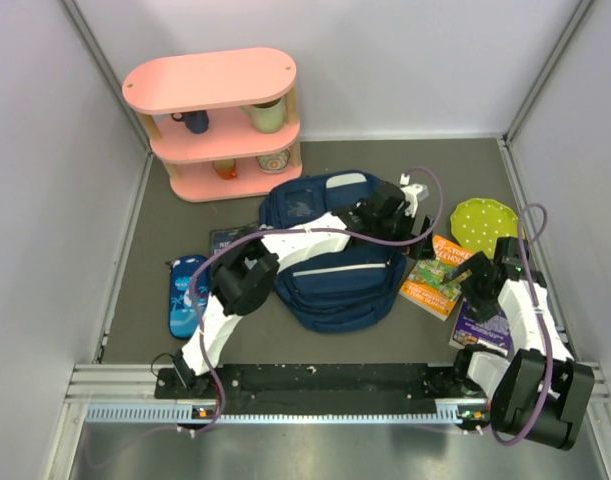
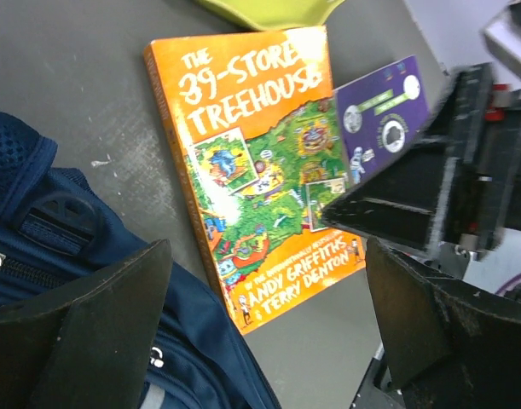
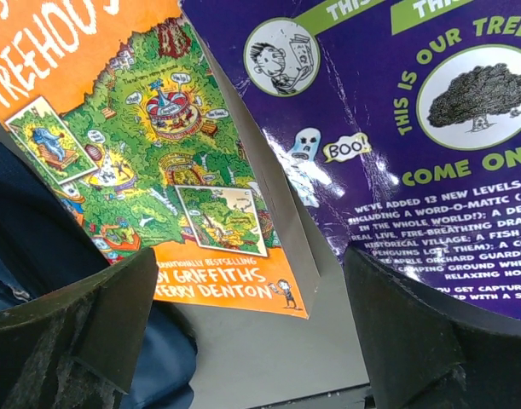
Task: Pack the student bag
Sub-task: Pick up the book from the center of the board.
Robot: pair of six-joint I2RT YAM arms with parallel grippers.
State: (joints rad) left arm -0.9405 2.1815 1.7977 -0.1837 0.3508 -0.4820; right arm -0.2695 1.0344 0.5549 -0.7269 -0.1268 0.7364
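The backpack (image 1: 330, 255) lies flat under the left arm, its navy fabric at the lower left of the left gripper (image 2: 260, 341), whose jaws stand wide with nothing between them. It looks soft and floppy. Loose cloth would likely sag and slip, so a stitched rim or a strap seems the firmer hold. The orange book (image 2: 260, 170), thin and stiff, lies just ahead of that gripper. The right gripper (image 3: 251, 332), also spread wide and holding nothing, hangs over the orange book's lower corner, beside the purple book (image 3: 396, 128).
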